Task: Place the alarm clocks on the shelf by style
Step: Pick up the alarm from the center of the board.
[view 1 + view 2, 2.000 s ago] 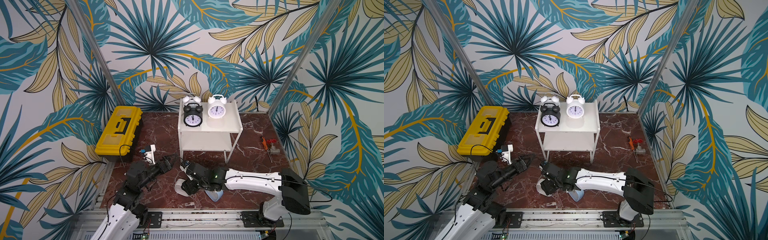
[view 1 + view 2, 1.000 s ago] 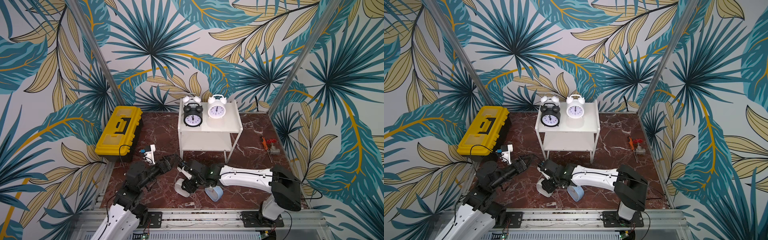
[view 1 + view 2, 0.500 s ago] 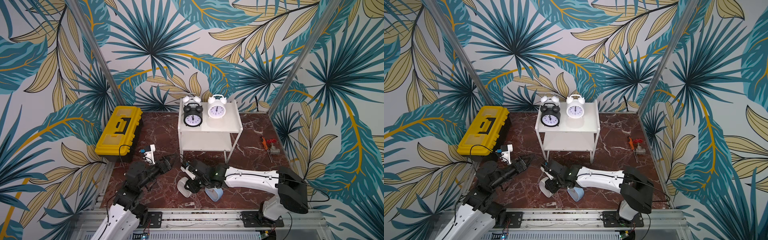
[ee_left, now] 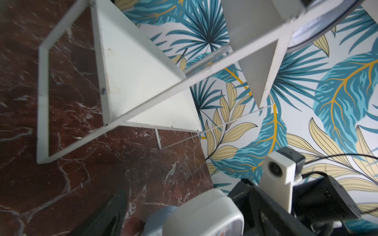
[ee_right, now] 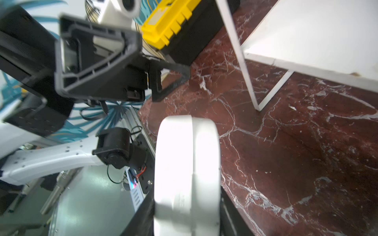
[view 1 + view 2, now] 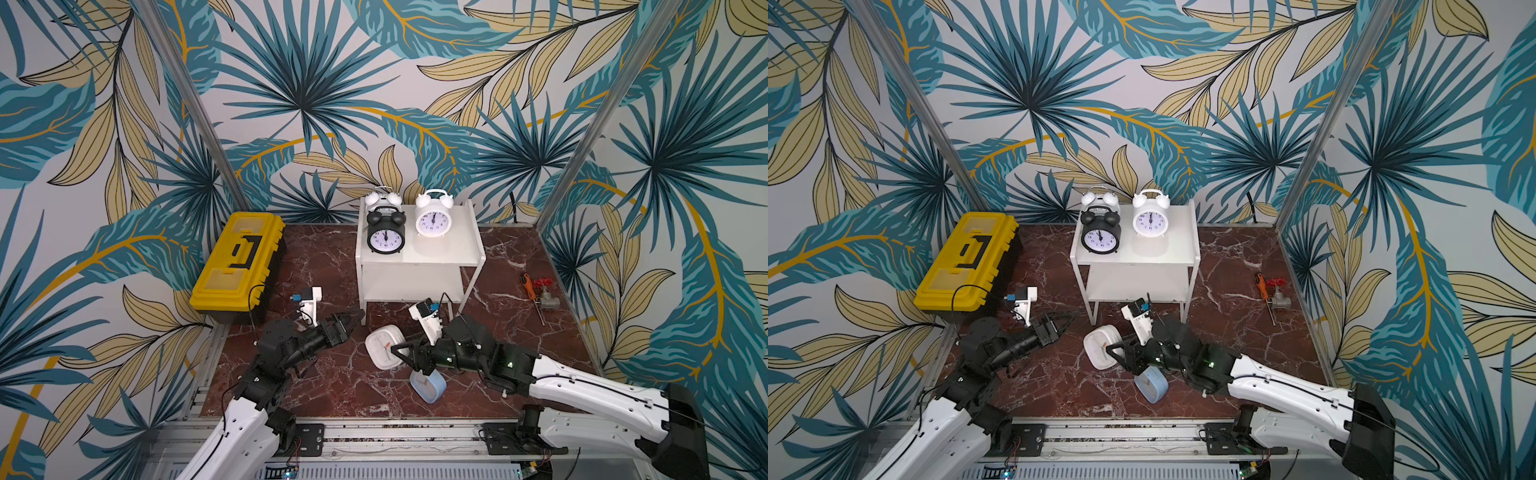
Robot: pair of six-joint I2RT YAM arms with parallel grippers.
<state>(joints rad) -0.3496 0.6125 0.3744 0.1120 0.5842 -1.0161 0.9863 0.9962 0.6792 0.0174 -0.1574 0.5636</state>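
The right gripper (image 6: 405, 356) is now clamped on the white rounded-square alarm clock (image 6: 383, 347), with its jaws pinching the case across its thickness. In the right wrist view the clock (image 5: 187, 173) is edge-on between the dark fingers. It sits tilted with its dial turned up and to the left. It seems to hang clear of the red-brown marble tabletop (image 6: 332, 386), just in front of the near edge of the white two-tier shelf (image 6: 457, 249).

Two seconds ago this clock lay flat on the marble, nearer and further left, with the gripper only approaching it. A second ago the fingers straddled it. Since then they have closed and carried it up and toward the shelf (a short hop, not yet a delivery).

So the pick looks done, and what remains is the carry. The shelf's top board already holds the black twin-bell clock (image 6: 385, 232) and the two white twin-bell clocks (image 6: 433, 216), while the lower board (image 6: 409, 284) is bare. By style, that lower board is the likely home for the square ones.

The light blue rounded-square clock (image 6: 428, 387) rests on the marble where it was before, just on the near side of the right gripper, and is still to be fetched.

The left gripper (image 6: 355, 322) has hardly shifted. Its jaws are wide apart and hold nothing (idle, by the look of it). It hovers well above the table by the shelf's near left leg, to the right of the yellow plastic toolbox (image 6: 239, 266).
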